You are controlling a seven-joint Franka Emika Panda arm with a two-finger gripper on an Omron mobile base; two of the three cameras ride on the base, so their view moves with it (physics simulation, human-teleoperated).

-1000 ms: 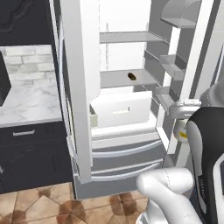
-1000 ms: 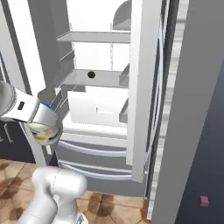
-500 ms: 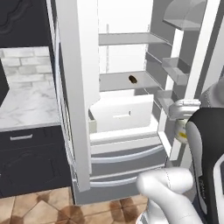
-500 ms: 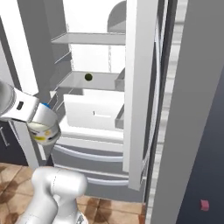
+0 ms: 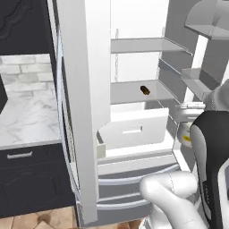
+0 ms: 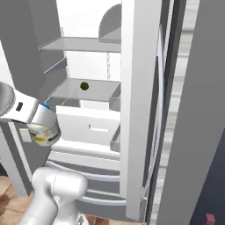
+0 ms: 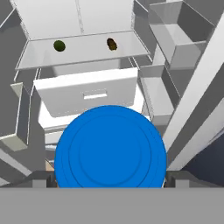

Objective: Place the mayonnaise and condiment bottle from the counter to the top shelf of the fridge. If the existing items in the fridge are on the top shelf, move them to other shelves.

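Note:
My gripper [image 7: 109, 178] is shut on the mayonnaise [image 5: 184, 134], a cream-white jar whose blue lid [image 7: 110, 146] faces the hand camera. The jar [image 6: 44, 130] hangs low in front of the open fridge [image 5: 80, 89], level with its white drawer [image 5: 134, 129]. The top shelf [image 5: 136, 45] is a bare pale slab. On the shelf below [image 5: 129, 93] lies a small dark brown oblong item [image 5: 144, 90], also in the hand view [image 7: 112, 43]. The condiment bottle is out of view.
A small dark green round thing [image 6: 84, 85] rests on the same lower shelf, left of the brown item [image 7: 59, 45]. Door bins [image 7: 179, 35] line the fridge's right side. The marble counter [image 5: 27, 116] over black drawers lies left of the fridge.
The whole picture has shifted and the fridge looks larger, so the base has driven closer. The jar stays in my gripper.

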